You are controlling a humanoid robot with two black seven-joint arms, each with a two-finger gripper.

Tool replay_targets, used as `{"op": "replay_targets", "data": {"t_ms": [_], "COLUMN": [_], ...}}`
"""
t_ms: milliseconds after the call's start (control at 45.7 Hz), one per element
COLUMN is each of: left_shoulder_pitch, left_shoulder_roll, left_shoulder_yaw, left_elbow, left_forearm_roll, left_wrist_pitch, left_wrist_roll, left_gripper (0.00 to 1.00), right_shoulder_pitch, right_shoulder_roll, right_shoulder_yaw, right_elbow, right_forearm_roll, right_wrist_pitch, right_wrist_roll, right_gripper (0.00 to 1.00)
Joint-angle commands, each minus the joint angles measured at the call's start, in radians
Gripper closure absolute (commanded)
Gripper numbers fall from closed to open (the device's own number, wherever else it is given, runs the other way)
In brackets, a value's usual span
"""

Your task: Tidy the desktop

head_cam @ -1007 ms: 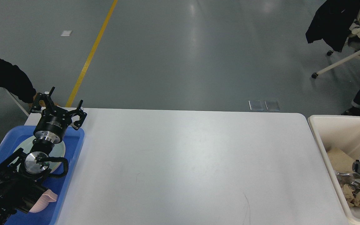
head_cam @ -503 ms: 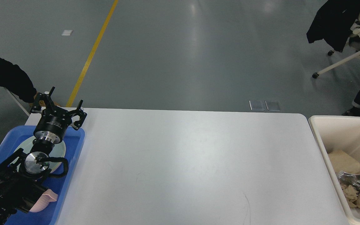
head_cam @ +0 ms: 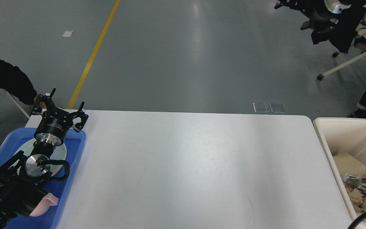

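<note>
The white desktop (head_cam: 195, 165) fills the middle of the head view, its surface bare. My left gripper (head_cam: 63, 106) hangs open over the far end of the blue tray (head_cam: 76, 149) at the table's left edge, with nothing between its fingers. My right arm is raised high at the top right. Its dark far end (head_cam: 289, 5) is cut off by the frame edge, and its fingers cannot be told apart.
The blue tray holds a pale plate (head_cam: 61, 153) and a pink item (head_cam: 44, 203), partly under my left arm. A cream bin (head_cam: 324, 140) at the right holds cardboard, foil and cloth. A person's black sleeve (head_cam: 5, 79) is at the left and a chair (head_cam: 354, 60) stands beyond the table.
My right gripper rose out of the cream bin, left the view, and its arm now shows high at the top right. The left arm has not moved.
</note>
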Motion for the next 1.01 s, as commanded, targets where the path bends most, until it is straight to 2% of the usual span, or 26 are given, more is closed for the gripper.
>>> {"op": "replay_targets", "data": {"t_ms": [0, 153, 241, 481, 591, 678, 810, 985], "left_shoulder_pitch": [0.0, 0.0, 0.0, 0.0, 0.0, 0.0, 0.0, 0.0], "left_shoulder_roll": [0.0, 0.0, 0.0, 0.0, 0.0, 0.0, 0.0, 0.0], "left_shoulder_yaw": [0.0, 0.0, 0.0, 0.0, 0.0, 0.0, 0.0, 0.0], "left_elbow": [0.0, 0.0, 0.0, 0.0, 0.0, 0.0, 0.0, 0.0], "left_forearm_roll": [0.0, 0.0, 0.0, 0.001, 0.0, 0.0, 0.0, 0.0], "left_wrist_pitch": [0.0, 0.0, 0.0, 0.0, 0.0, 0.0, 0.0, 0.0], "left_wrist_roll": [0.0, 0.0, 0.0, 0.0, 0.0, 0.0, 0.0, 0.0], "left_gripper": [0.04, 0.04, 0.04, 0.04, 0.04, 0.04, 0.04, 0.04], "right_shoulder_pitch": [-0.092, -0.244, -0.25, -0.411, -0.459, -0.485, -0.508, -0.564], "right_shoulder_roll": [0.039, 0.135, 0.155, 0.339, 0.43, 0.479, 0.531, 0.525], "right_shoulder_yaw": [0.07, 0.214, 0.296, 0.739, 0.859, 0.909, 0.98, 0.991], "right_elbow": [-0.056, -0.079, -0.079, -0.123, -0.129, -0.129, -0.131, -0.131], "right_forearm_roll": [0.0, -0.001, 0.003, 0.106, 0.109, 0.111, 0.111, 0.111], "right_wrist_pitch": [-0.01, -0.016, -0.033, -0.106, -0.151, -0.177, -0.191, -0.194], "right_wrist_roll": [0.002, 0.008, 0.011, 0.012, 0.029, 0.057, 0.129, 0.137], "right_gripper": [0.0, 0.0, 0.0, 0.0, 0.0, 0.0, 0.0, 0.0]}}
